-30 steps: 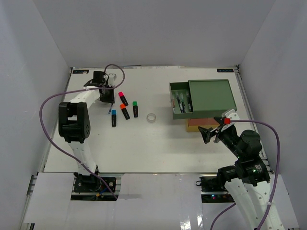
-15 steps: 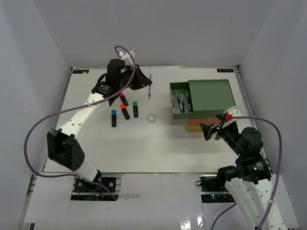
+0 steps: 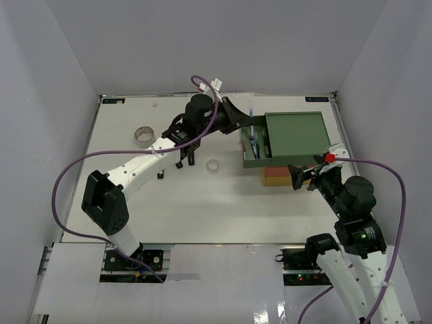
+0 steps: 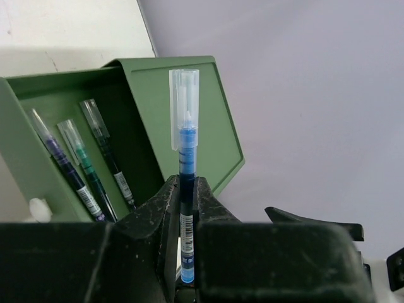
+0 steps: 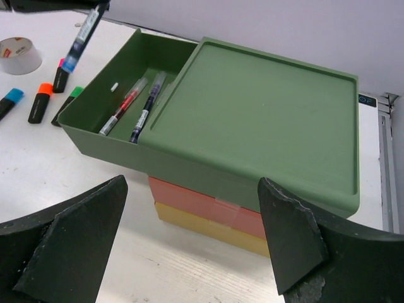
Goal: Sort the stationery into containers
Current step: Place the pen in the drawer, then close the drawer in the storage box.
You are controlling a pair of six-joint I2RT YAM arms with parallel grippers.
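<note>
My left gripper (image 3: 241, 121) is shut on a thin blue pen (image 4: 184, 158) with a clear cap and holds it over the pulled-out dark green drawer (image 3: 248, 143) of the tray stack (image 5: 265, 107). Four pens (image 4: 88, 167) lie in that drawer. The held pen also shows in the right wrist view (image 5: 81, 39) above the drawer's far corner. My right gripper (image 3: 305, 177) is open and empty, in front of the orange-red (image 5: 208, 202) and yellow (image 5: 208, 222) trays. Highlighters (image 5: 39, 104) lie left of the stack, mostly hidden under my left arm in the top view.
A grey tape roll (image 3: 143, 135) lies at the far left of the table. A white tape roll (image 3: 214, 165) lies near the middle. White walls close in the table on three sides. My left arm stretches across the table's middle.
My left arm has swung right from the table's far left to over the green drawer, carrying the blue pen. The grey tape roll is now uncovered. My right gripper has shifted slightly right.
</note>
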